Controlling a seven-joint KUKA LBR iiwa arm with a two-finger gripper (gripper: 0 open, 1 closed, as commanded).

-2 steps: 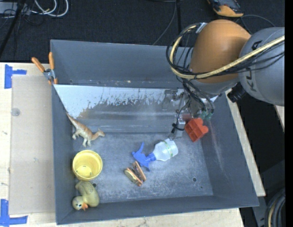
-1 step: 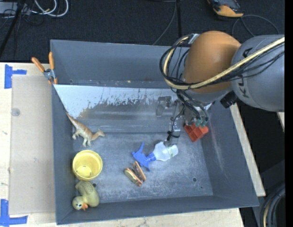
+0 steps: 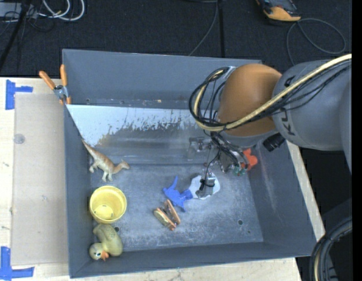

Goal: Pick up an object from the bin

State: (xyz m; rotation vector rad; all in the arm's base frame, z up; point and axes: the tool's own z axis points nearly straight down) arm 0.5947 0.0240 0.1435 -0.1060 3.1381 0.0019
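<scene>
My gripper (image 3: 209, 178) reaches down into the middle right of the bin, just below the arm's orange cover. Directly under its tip lies a small white and dark thing (image 3: 204, 189) on the bin floor; whether the two touch I cannot tell. A blue plastic toy (image 3: 177, 195) lies right beside that, to its left. A small red and green thing (image 3: 247, 160) sits to the right of the gripper, partly hidden by cables.
A tan and brown hot-dog-like toy (image 3: 168, 216) lies in front of the blue toy. At the left are a tan dinosaur (image 3: 104, 163), a yellow cup (image 3: 108, 204) and a yellow rubber duck (image 3: 106, 242). The arm covers the bin's back right corner.
</scene>
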